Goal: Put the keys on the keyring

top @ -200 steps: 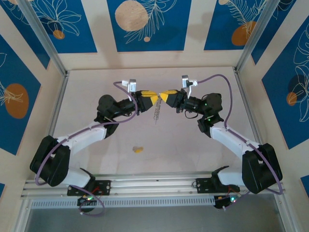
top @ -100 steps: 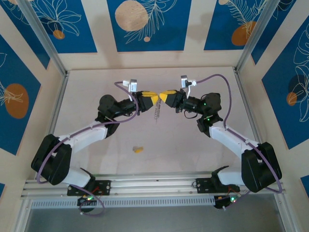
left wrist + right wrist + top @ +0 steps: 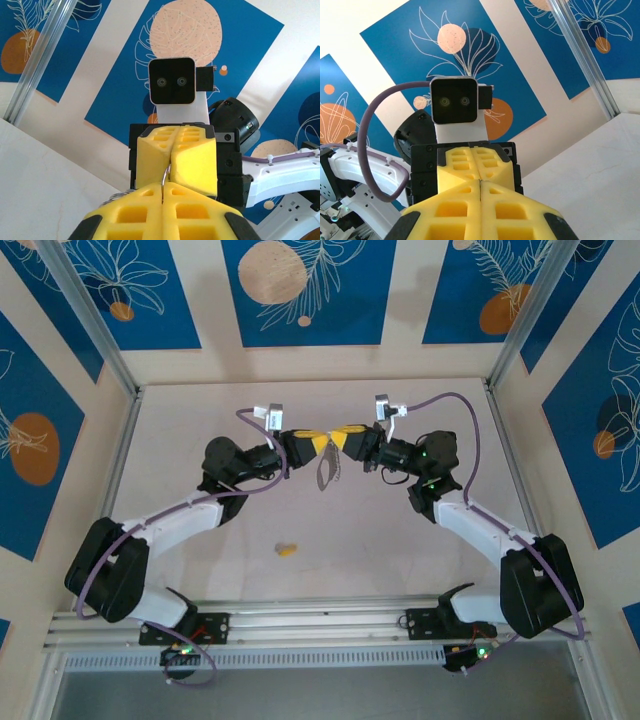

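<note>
My two grippers meet tip to tip above the middle of the table. The left gripper and right gripper are both shut. The grey keyring hangs tilted below the point where they meet. In the left wrist view a thin wire of the keyring runs from between my left gripper's pressed yellow fingers into the seam of the right gripper facing it. The ring's bumpy coil peeks out at the lower left. A tiny yellow-headed key lies alone on the table nearer the arm bases.
Pale tabletop bounded by metal rails and blue patterned walls. A purple cable loops over the right arm. In the right wrist view, my right gripper faces the left gripper.
The left gripper has closed on the ring's wire beside the right gripper. The hanging ring has tilted and swung slightly. The key on the table has not moved.
</note>
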Tool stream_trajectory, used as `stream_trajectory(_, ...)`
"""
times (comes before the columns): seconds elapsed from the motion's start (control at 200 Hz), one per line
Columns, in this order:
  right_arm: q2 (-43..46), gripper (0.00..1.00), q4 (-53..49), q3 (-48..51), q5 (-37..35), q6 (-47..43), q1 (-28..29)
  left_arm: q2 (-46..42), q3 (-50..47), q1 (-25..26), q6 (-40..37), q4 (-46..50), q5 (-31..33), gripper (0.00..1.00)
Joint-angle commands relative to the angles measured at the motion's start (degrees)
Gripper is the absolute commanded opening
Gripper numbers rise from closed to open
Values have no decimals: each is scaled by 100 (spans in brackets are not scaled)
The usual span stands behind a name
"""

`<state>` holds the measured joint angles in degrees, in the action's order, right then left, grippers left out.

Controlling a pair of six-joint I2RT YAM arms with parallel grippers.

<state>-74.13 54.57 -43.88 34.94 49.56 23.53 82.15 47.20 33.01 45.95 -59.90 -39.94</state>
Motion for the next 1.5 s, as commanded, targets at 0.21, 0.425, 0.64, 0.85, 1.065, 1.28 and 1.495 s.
stream_trajectory(0.21,994,38,-1709,264,-478,-111,-490,-566,-195,-80,-727,588,645,0)
stream_trajectory(0.425,1602,42,-3350,951,-806,-448,-474,-1185,-537,-424,-1127,1257,960,0)
stream_trajectory(0.64,1040,42,-4649,1035,-1267,-1175,487,-1880,-715,-742,-1537,2179,1001,0)
stream_trajectory(0.85,-179,40,-5616,376,-2093,-2037,1727,-2552,-884,-1008,-1783,2968,1127,0)
stream_trajectory(1.065,-1348,36,-6436,-630,-2962,-2841,2771,-3101,-1001,-1236,-1929,3491,1181,0)
stream_trajectory(1.28,-2248,31,-6856,-1337,-3575,-3228,3441,-3453,-993,-1464,-2066,3916,1248,0)
stream_trajectory(1.495,-2757,28,-6955,-1717,-3819,-3311,3675,-3651,-1059,-1756,-2077,4063,1253,0)
